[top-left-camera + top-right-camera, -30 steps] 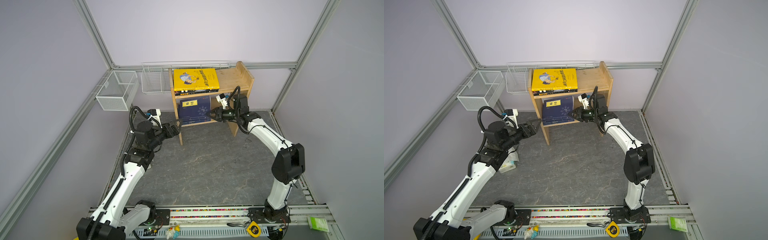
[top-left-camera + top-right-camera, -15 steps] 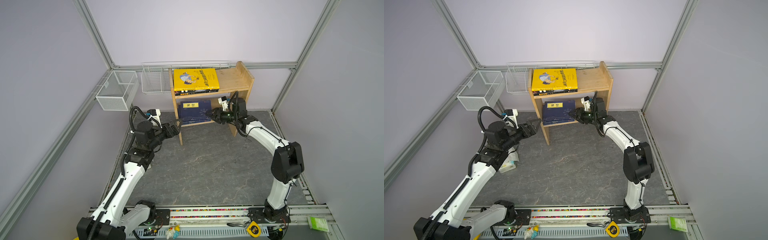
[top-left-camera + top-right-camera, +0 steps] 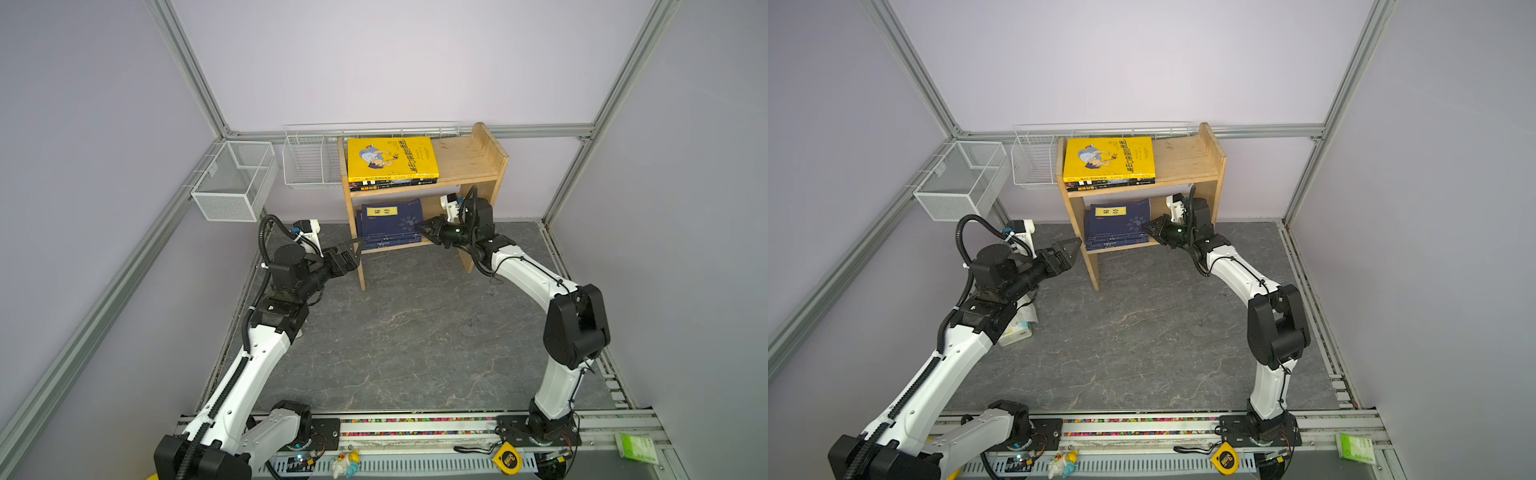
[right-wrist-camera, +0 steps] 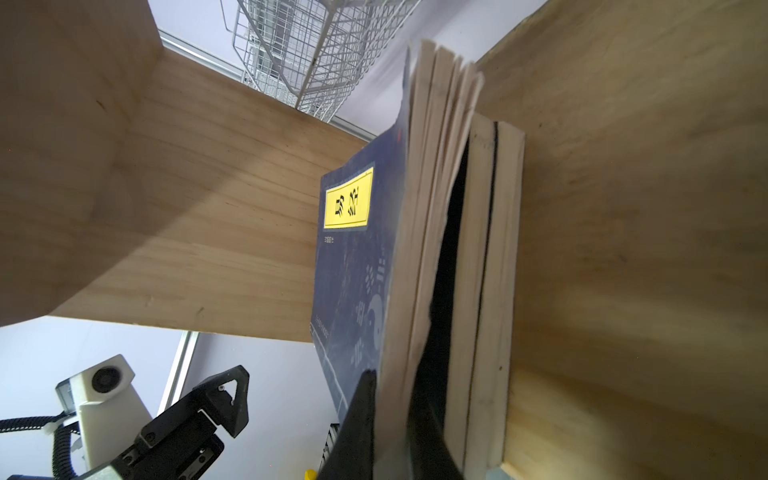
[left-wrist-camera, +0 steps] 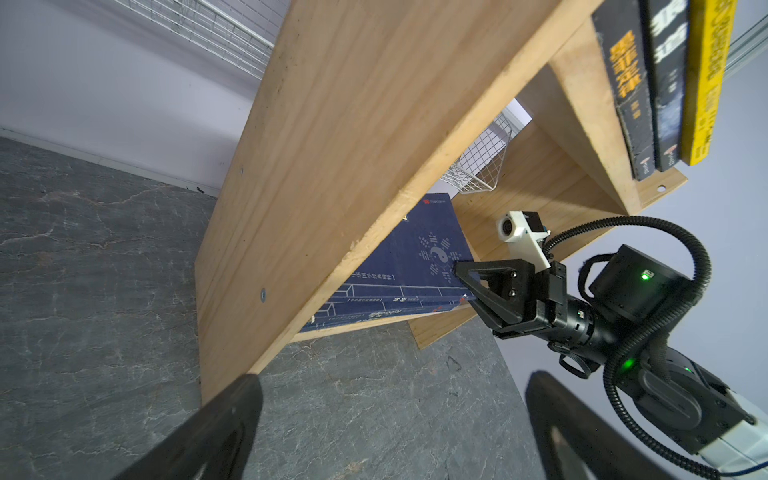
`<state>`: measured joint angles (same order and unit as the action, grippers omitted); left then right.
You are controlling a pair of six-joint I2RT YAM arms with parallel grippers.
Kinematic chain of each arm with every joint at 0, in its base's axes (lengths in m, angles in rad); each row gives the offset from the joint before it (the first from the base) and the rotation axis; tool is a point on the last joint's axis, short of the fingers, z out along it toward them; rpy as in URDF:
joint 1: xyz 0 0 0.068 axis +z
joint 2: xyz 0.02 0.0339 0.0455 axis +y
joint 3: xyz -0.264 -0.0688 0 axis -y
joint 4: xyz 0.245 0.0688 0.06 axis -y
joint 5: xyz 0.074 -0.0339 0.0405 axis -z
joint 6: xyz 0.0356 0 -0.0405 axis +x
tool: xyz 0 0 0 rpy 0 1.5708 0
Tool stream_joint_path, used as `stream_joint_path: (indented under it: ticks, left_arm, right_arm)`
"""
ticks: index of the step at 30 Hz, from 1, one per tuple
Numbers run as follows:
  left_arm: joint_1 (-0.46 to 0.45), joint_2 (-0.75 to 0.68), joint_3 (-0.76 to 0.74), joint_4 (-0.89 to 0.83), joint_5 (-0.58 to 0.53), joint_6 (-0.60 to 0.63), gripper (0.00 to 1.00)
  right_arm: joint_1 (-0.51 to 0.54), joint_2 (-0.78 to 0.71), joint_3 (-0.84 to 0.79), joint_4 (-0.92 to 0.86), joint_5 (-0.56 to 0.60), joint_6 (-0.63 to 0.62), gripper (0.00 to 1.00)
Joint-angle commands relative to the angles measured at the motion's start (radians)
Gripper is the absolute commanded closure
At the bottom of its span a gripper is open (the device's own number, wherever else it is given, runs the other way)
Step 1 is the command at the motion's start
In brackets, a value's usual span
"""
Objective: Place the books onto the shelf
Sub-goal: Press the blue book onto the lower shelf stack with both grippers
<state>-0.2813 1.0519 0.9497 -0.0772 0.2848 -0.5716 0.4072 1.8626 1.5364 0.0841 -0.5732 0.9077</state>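
Little has shifted over the past second beyond the right gripper (image 3: 427,232), whose jaws have been drawn together on the page edge of the top navy paperback (image 3: 390,218) with the yellow title label. That book is seen on the stack of navy paperbacks (image 3: 388,239) in the lower tier of the light pine two-tier shelf (image 3: 469,160), toward the tier's 9 o'clock side. In the right wrist view its pages (image 4: 432,166) are fanned and lifted clear of the volumes beneath. A bright yellow cartoon paperback (image 3: 390,158) is stacked on two black paperbacks (image 3: 392,185) on the upper tier.

No book is seen on the grey stone-patterned floor (image 3: 395,332) in both top views, so the task is judged nearly done, with only this squaring-up outstanding. The book would best be lowered flat, nudged toward 12 o'clock until flush, and released before any withdrawal toward 4 o'clock, since a pinch on loose pages could tear or drag them.

The left gripper (image 3: 1074,248) is held wide open and empty at the shelf's 9 o'clock, outside the side panel.
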Motion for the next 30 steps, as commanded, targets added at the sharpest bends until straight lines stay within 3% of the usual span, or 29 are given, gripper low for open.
stream_joint_path:
  ticks: [1, 13, 30]
  left_arm:
    - [0.004, -0.006, -0.011, 0.019, -0.005, -0.005, 0.01]
    - [0.007, 0.012, -0.017, 0.028, -0.004, -0.011, 0.01]
    - [0.008, 0.149, -0.004, 0.121, -0.014, -0.033, 0.0]
  right_arm:
    - [0.014, -0.028, 0.01, 0.019, -0.015, -0.021, 0.88]
    - [0.022, -0.025, 0.065, -0.035, -0.08, -0.087, 0.89]
    - [0.027, 0.018, 0.062, 0.007, -0.052, -0.05, 0.9]
